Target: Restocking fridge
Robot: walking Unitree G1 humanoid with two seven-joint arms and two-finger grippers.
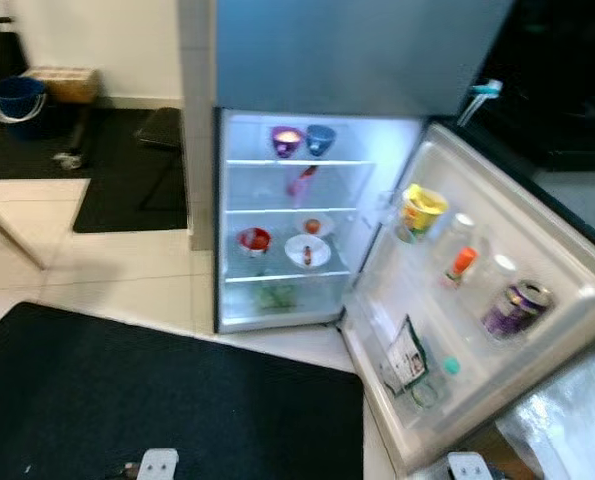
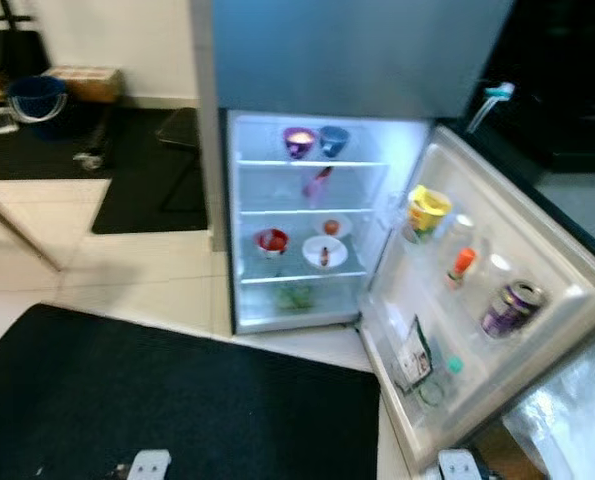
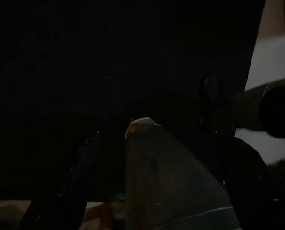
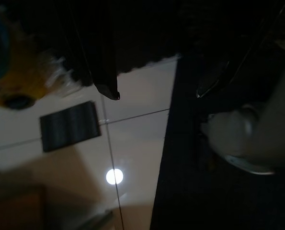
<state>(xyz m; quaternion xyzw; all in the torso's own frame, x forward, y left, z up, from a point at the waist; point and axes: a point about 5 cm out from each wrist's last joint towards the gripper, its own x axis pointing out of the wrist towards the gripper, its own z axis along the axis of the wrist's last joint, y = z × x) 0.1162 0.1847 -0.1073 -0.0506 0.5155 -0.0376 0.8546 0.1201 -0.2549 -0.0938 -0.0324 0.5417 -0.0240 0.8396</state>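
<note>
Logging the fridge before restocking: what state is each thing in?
Fridge door: wide open.
Fridge light: on.
Purple bowl: upright, top shelf.
Blue bowl: upright beside it.
Purple can: upright in door shelf.
Yellow cup: in door shelf, upright.
Orange-capped bottle: upright, capped.

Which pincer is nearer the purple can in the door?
Right. The right arm's wrist sits low, just below the open door holding the purple can; the left arm's wrist is far across the black mat.

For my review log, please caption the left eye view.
Open fridge with bowls on lit shelves; door racks hold a yellow cup and purple can.
</note>
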